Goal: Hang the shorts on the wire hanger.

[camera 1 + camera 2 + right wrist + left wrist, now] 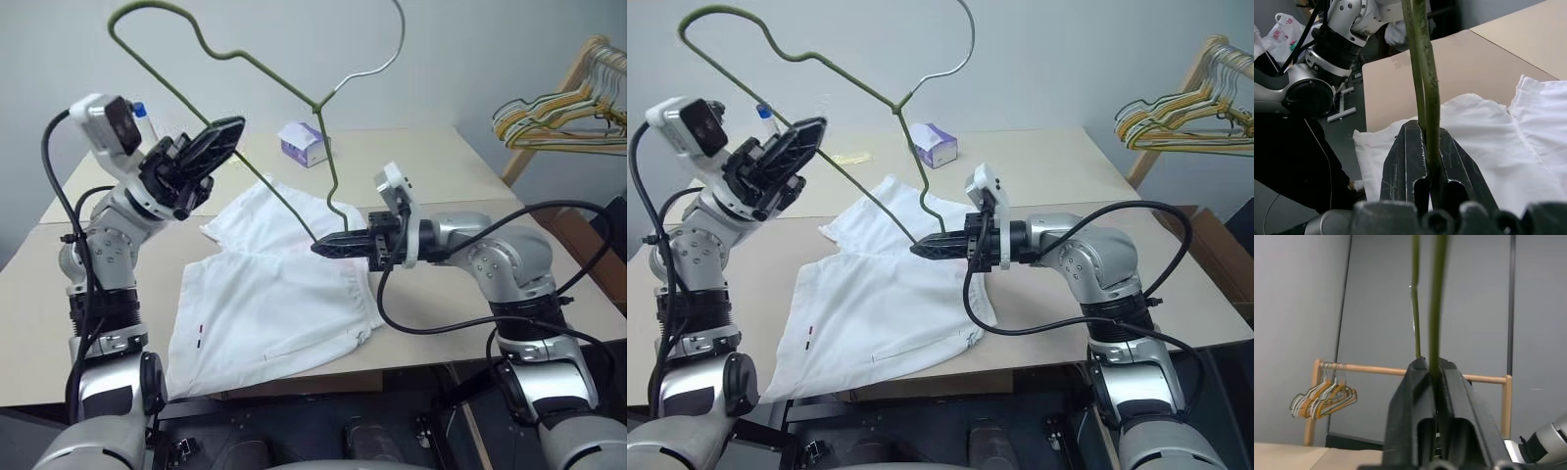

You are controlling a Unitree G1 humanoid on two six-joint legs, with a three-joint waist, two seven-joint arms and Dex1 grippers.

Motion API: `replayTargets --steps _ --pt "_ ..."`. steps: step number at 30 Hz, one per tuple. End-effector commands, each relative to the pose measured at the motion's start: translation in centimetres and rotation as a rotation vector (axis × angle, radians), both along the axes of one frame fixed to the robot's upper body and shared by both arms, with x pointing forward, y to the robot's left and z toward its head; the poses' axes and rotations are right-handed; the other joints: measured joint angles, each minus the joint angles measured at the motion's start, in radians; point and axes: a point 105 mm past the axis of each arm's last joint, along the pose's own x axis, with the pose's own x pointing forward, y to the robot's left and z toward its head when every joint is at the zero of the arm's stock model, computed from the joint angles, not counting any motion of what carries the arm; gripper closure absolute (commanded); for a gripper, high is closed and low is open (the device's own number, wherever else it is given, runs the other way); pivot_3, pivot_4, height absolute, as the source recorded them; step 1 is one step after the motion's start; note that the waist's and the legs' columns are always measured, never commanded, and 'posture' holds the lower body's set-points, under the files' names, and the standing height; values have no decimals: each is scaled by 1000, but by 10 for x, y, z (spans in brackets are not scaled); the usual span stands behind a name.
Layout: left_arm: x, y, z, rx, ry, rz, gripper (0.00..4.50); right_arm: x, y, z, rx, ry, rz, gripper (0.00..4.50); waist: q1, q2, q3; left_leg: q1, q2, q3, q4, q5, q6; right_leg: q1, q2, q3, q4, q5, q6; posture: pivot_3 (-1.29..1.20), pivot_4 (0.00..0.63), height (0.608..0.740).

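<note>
Hanger is clamped in my left gripper and right gripper, above shorts flat on the surface.

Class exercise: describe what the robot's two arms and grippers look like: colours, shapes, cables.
Both arms are silver-grey metal with rounded joint housings and black bands. Loose black cables loop alongside each. Each wrist carries a white boxy camera module. The left gripper and right gripper each have two black, tapering, wedge-shaped fingers.
</note>
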Motion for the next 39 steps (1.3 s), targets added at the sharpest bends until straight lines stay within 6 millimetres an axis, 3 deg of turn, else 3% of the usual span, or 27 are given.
replayTargets --steps 1,5,9,12,17,21,25,28,33,39 --pt "2 -7 -3 27 7 4 2803 3 -4 12 35 -38 -33 4500 1 0 0 0 0 0 0 0 0 0 0 0 0 0 0 -88 0 740" --pt "8 -9 -10 70 47 33 1462 3 -5 18 57 -54 -48 4500 0 0 0 0 0 0 0 0 0 0 0 0 0 0 0 -91 0 740" --pt "18 -13 -33 198 120 95 68 6 -11 29 104 -49 -94 4500 -1 0 0 0 0 0 0 0 0 0 0 0 0 0 0 -102 0 740" --pt "33 -6 -47 242 214 197 27 14 -28 27 102 -18 -183 4500 -1 0 0 0 0 0 0 0 0 0 0 0 0 0 0 -104 0 740" --pt "36 -2 -76 430 225 304 27 15 -78 -7 -21 133 -359 4500 6 0 0 -1 0 0 -1 0 0 0 0 0 -2 0 0 -97 0 740" --pt "33 -1 -117 750 160 380 27 -6 -127 -42 -180 310 -479 4500 10 0 0 -2 0 1 -1 0 1 -1 0 0 -4 0 0 -102 0 740" --pt "20 -5 -129 844 88 302 27 -43 -165 -70 -289 510 -461 4500 8 0 0 -2 0 2 -1 -1 1 -1 0 0 -3 -1 -1 -115 0 740" --pt "16 -10 -131 877 38 272 27 -58 -183 -79 -289 657 -478 4500 -1 1 1 0 0 3 0 -1 1 -1 0 2 -3 -1 -1 -129 0 740" --pt "13 -20 -140 969 -42 249 27 -65 -211 -102 -314 862 -586 4500 -9 1 0 1 2 5 -1 -1 1 3 3 5 -2 -3 3 -141 0 740" --pt "7 -23 -144 1005 -65 213 27 -70 -215 -113 -362 913 -580 4500 -18 1 0 0 2 5 0 -1 1 -1 3 6 -3 0 -1 -139 0 740"
